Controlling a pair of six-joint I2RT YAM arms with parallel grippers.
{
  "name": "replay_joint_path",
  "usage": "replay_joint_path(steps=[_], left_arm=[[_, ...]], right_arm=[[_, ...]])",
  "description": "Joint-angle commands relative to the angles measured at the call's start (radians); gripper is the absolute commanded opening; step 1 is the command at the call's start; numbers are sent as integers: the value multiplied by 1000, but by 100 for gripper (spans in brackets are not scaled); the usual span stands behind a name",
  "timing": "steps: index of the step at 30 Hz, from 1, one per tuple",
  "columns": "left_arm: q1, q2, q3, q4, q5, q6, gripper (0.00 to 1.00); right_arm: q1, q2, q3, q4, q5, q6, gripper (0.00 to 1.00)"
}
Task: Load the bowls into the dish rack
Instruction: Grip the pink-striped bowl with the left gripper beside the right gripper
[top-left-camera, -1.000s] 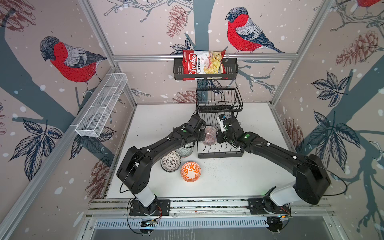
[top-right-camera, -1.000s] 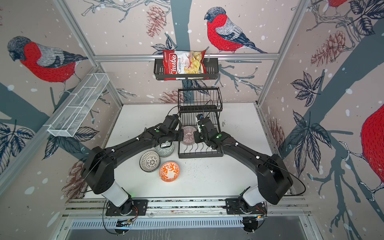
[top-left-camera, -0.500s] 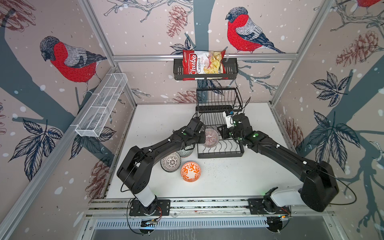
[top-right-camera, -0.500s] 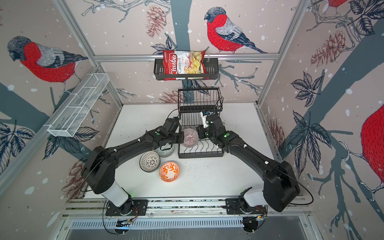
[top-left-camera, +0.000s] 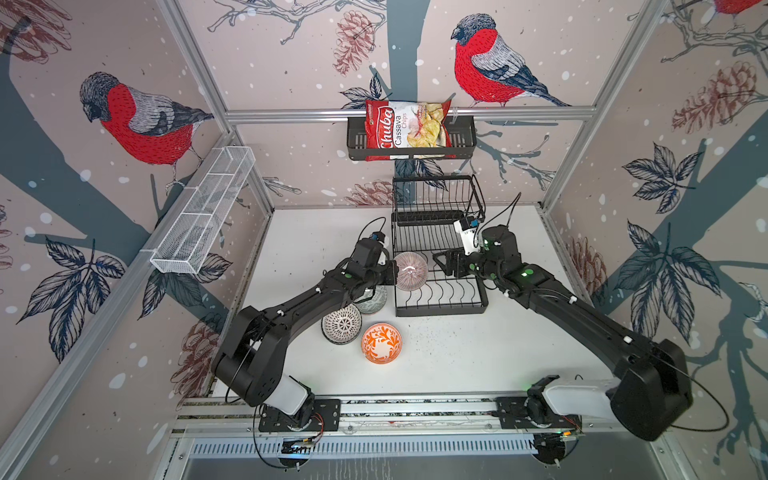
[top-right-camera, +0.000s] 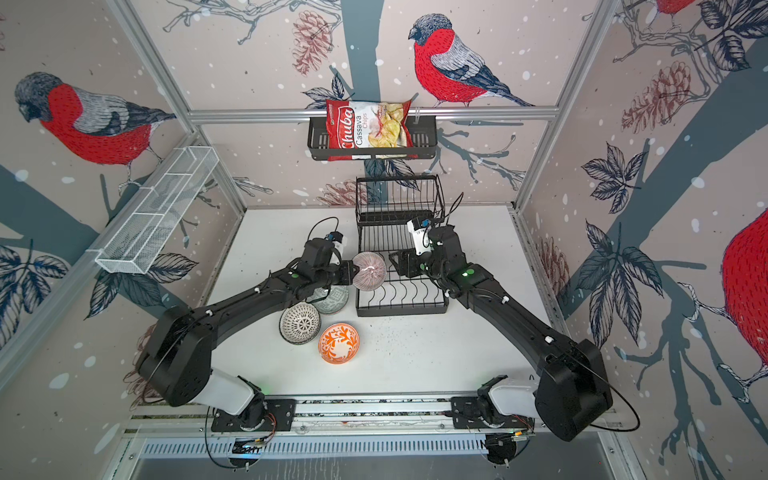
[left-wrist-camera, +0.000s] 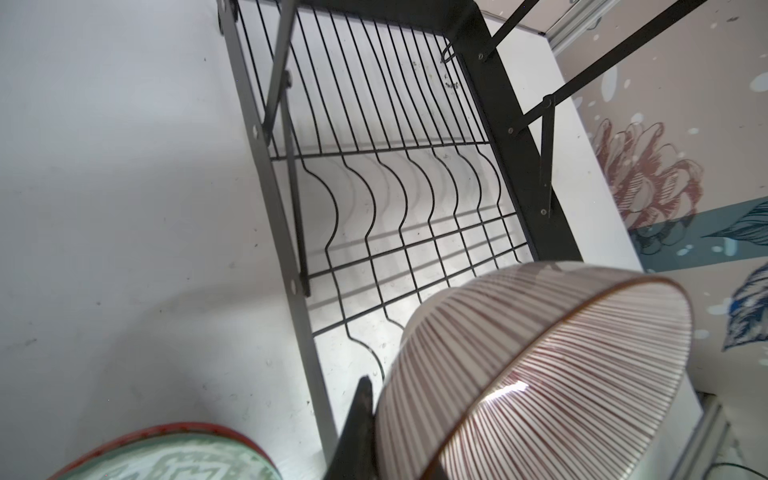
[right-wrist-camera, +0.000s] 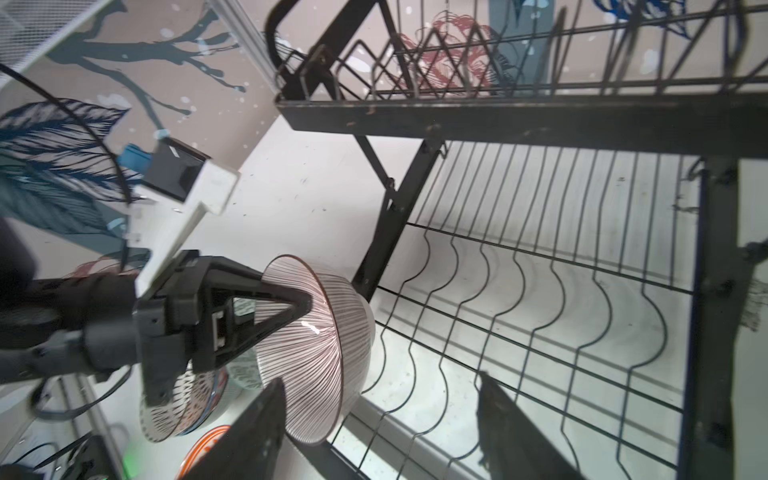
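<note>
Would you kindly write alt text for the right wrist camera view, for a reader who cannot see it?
The left gripper holds a pink-striped bowl by its rim, tipped on edge at a corner of the lower tier of the black dish rack. The right gripper shows in the foreground, open and holding nothing.

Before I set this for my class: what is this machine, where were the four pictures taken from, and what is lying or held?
Two robot arms work at a white table. Two pictures look down from overhead; two come from wrist cameras. The left gripper pinches a pink-lined bowl by its rim, on edge over the left end of the dish rack. The right gripper is open and empty beside it. Three more lie on the table: grey-green bowl, dotted bowl, orange bowl.
</note>
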Motion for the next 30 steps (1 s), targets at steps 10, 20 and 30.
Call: replay_joint_path(steps=[10, 20, 30], left_arm=[[27, -86, -101, 414, 337, 8, 0], [96, -68, -161, 635, 500, -111, 0], [98, -33, -159, 732, 573, -172, 0]], right_arm=[[-25, -9, -35, 134, -311, 6, 93], [-52, -37, -72, 175, -383, 32, 100], [-53, -28, -82, 239, -462, 82, 99]])
